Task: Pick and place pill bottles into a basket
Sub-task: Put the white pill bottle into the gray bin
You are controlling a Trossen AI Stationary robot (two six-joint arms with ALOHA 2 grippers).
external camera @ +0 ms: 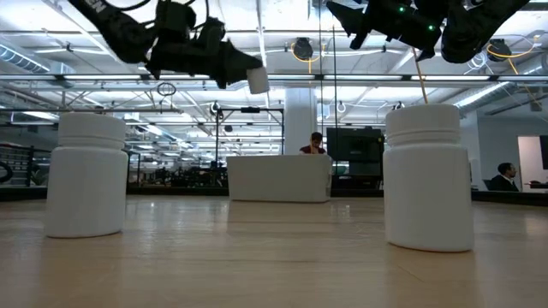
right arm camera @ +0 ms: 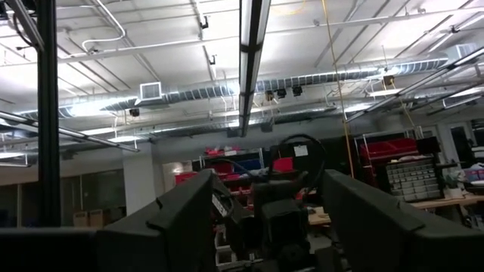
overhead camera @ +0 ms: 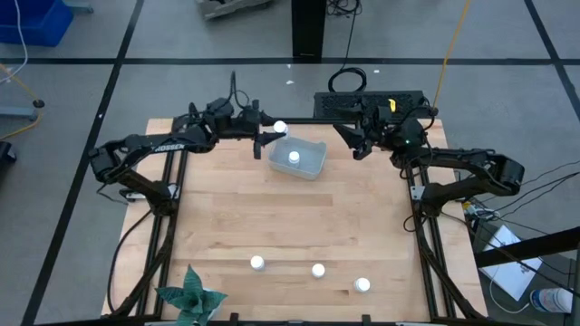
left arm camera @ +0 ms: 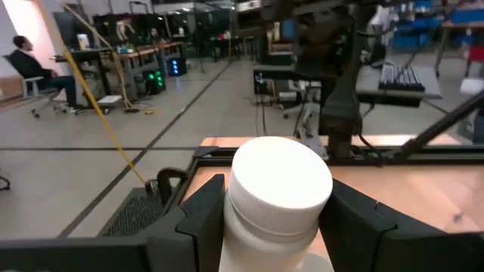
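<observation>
My left gripper (overhead camera: 269, 138) is shut on a white pill bottle (overhead camera: 279, 128), raised above the far left corner of the grey-blue basket (overhead camera: 313, 165). The held bottle also shows in the low view (external camera: 257, 79). One bottle (overhead camera: 294, 158) stands inside the basket. Three more bottles stand on their bases near the table's near edge (overhead camera: 257, 263), (overhead camera: 318, 270), (overhead camera: 362, 285). My right gripper (overhead camera: 356, 145) is open and empty, raised to the right of the basket; its wrist view (right arm camera: 268, 219) looks up at the ceiling. My left gripper pinches the bottle's body just below the cap (left arm camera: 261, 227) between its two fingers (left arm camera: 200, 219), one on each side. The fingers come roughly level from the table's left and lie across the bottle. The cap (left arm camera: 281, 177) points up. The bottle is lifted clear.
A green star-shaped paper plant (overhead camera: 190, 297) stands at the near left corner. A dark keyboard-like device (overhead camera: 372, 102) lies beyond the far edge. The middle of the wooden table (overhead camera: 290, 217) is bare. People sit in the room beyond the table.
</observation>
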